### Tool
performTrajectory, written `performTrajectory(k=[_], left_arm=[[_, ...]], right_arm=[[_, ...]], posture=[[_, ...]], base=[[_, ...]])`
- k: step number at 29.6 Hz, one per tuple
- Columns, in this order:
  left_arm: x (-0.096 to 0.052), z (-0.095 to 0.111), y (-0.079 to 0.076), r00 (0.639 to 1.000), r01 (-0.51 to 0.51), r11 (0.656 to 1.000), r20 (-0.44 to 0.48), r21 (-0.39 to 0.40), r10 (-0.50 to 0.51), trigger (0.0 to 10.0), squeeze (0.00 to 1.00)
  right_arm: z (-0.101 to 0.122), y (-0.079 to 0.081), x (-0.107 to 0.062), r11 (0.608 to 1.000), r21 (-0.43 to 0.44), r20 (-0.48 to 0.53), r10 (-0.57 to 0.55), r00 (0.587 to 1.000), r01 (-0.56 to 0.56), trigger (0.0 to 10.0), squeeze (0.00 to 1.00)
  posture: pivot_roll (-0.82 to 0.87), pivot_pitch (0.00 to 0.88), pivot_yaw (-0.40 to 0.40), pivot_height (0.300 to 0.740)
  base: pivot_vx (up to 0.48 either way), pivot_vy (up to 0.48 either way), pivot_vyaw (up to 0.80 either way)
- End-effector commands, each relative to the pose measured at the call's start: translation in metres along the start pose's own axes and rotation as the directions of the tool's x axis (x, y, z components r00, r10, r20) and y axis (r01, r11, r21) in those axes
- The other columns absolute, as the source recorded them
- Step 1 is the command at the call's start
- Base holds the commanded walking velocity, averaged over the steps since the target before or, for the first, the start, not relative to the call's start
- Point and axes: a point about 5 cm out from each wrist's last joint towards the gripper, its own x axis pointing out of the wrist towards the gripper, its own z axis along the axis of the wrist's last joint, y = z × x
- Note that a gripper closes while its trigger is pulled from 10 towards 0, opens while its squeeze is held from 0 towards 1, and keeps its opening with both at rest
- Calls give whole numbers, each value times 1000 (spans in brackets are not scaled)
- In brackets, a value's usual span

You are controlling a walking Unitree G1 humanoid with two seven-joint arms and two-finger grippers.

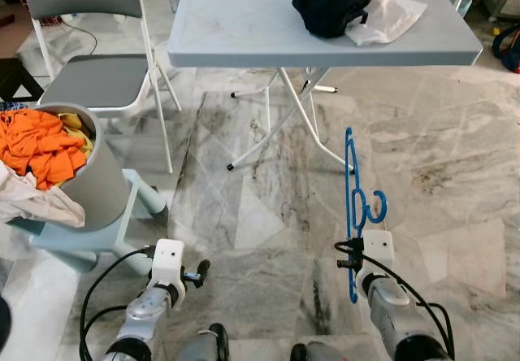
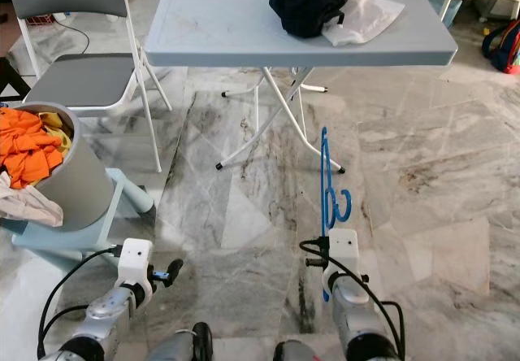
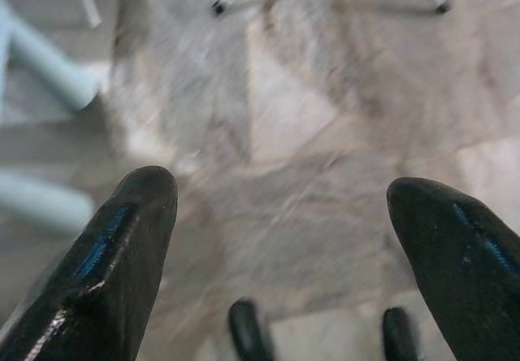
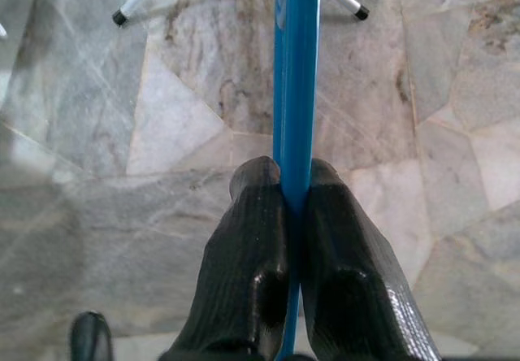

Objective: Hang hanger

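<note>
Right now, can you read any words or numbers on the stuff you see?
None: no words, numbers or signs can be read.
The blue hanger pinched in the right gripper is plain.
The grey table, the bucket and the folding chair show no labels.

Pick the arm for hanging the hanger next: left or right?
Right, most likely. The right gripper is already shut on the blue hanger, carrying it upright above the floor. The left gripper is open and holds nothing.
</note>
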Motion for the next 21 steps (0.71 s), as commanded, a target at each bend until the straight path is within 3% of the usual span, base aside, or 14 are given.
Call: performTrajectory(k=[1,11,21], left_arm=[[3,8,-5,998,34,999,44,-8,-34,10000,0],[9,22,-20,986,132,991,97,10,-132,10000,0],[9,19,-27,984,160,987,84,8,-160,10000,0]], right_arm=[[-1,-1,-3,1000,23,-1,-17,1000,17,10000,0],[1,1,-7,1000,18,4,-22,1000,22,10000,0],[-1,1,-10,999,23,-19,-29,999,29,10000,0]], posture=[[-11,200,9,740],[-21,209,16,740],[-25,209,14,740]], base=[[270,0,-788],[271,0,-780],[267,0,-771]])
